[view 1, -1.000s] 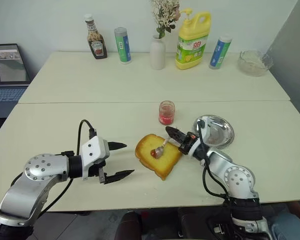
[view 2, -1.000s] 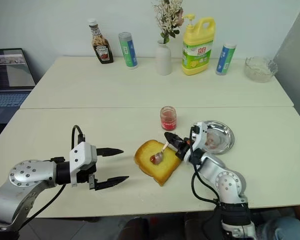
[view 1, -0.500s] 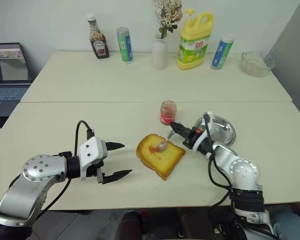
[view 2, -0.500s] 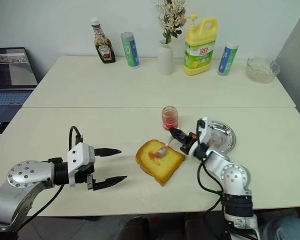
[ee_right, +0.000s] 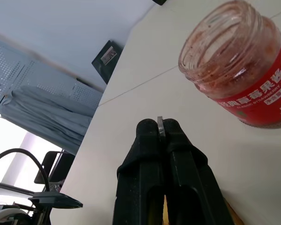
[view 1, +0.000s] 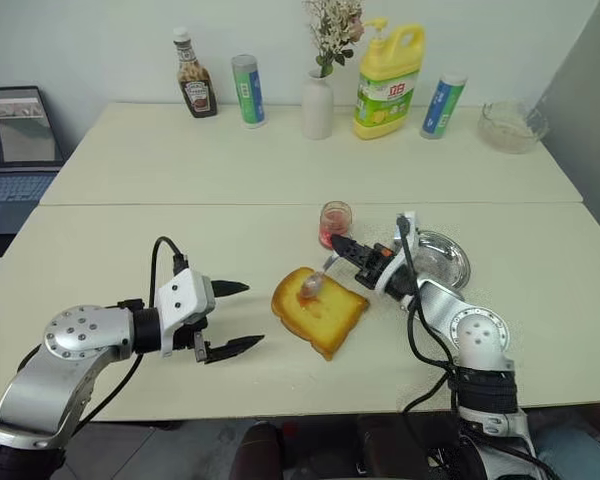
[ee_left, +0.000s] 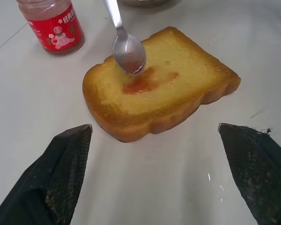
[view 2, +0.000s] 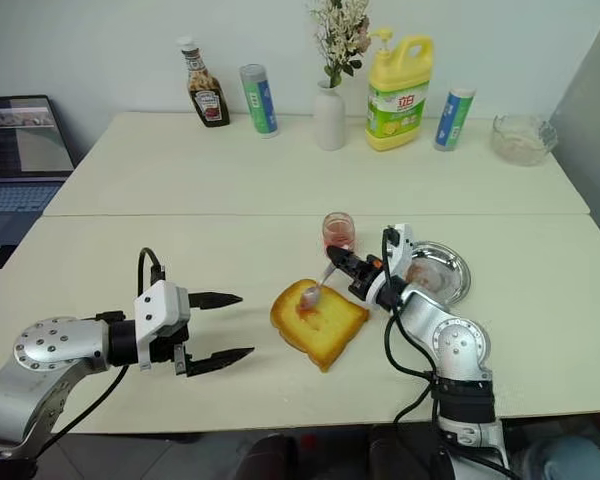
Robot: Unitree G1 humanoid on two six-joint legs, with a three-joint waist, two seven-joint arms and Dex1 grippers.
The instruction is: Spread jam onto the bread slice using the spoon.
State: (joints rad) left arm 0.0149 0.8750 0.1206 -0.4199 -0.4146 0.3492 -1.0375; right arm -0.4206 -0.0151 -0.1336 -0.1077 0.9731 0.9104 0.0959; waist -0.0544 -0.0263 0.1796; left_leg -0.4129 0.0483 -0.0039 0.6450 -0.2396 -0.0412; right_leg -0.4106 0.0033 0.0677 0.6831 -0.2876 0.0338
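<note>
From the head view, my right end effector (view 1: 340, 245) is clamped shut on the spoon (view 1: 318, 281) by its handle, so the bowl hangs just over the bread slice (view 1: 319, 309), where a red smear already sits. The slice lies flat on the bench (view 1: 130, 230), near its front edge, within easy reach. My left end effector (view 1: 242, 316) waits beside the slice, fingers spread wide and holding nothing, well apart from the crust.

In the left wrist view, the spoon bowl hovers above the smear, slightly tilted, good for dragging jam across.

In the right wrist view, the jam (ee_right: 243, 70) stands open just beyond my closed fingers (ee_right: 147, 154), handy for another scoop, I judge.
</note>
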